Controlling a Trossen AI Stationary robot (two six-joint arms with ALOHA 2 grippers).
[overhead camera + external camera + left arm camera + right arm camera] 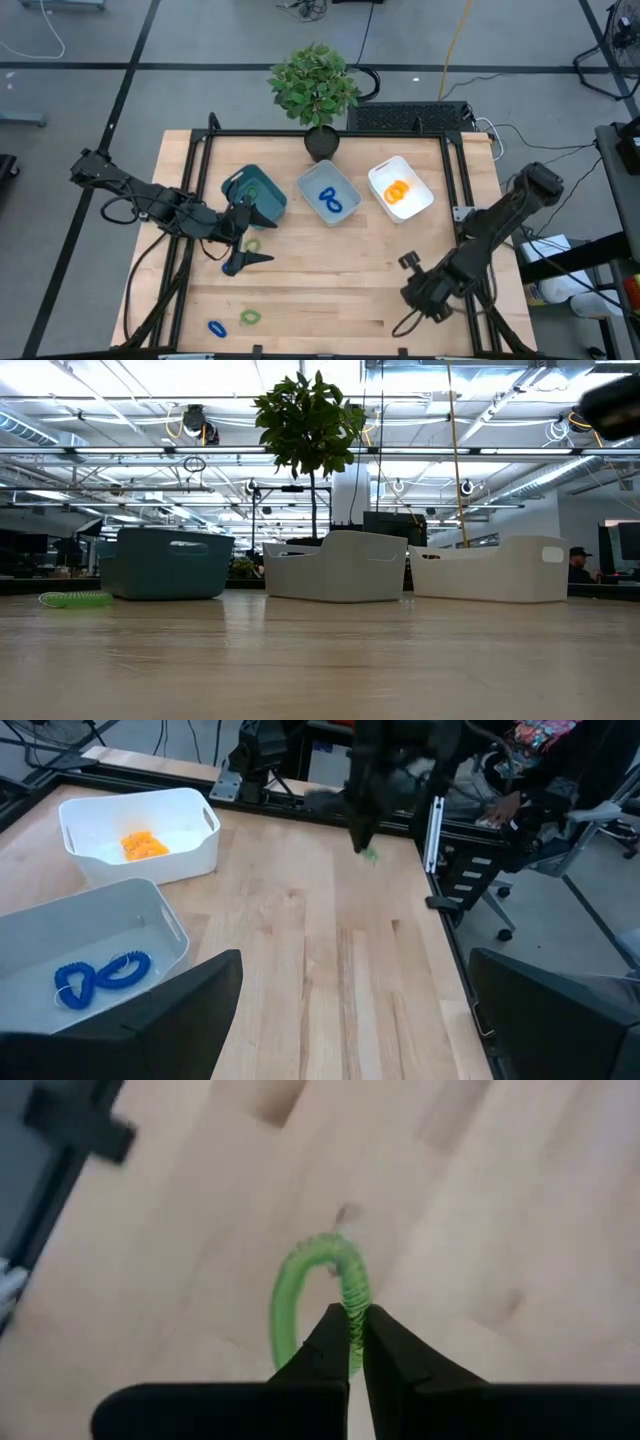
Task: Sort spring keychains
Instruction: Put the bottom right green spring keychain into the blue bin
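The right claw (355, 1342), near the right edge of the bench (330, 270) toward its front, is closed tight on a green spring keychain (310, 1295), pinching one side of the coil so the loop hangs free. I judge it very light, soft and springy, so gripping across one strand of the coil suits it better than spanning the whole loop. The left claw (243, 240) waits wide open beside the teal bin (255, 193), with more green loops (249, 316) and a blue one (217, 327) lying near the front left corner.
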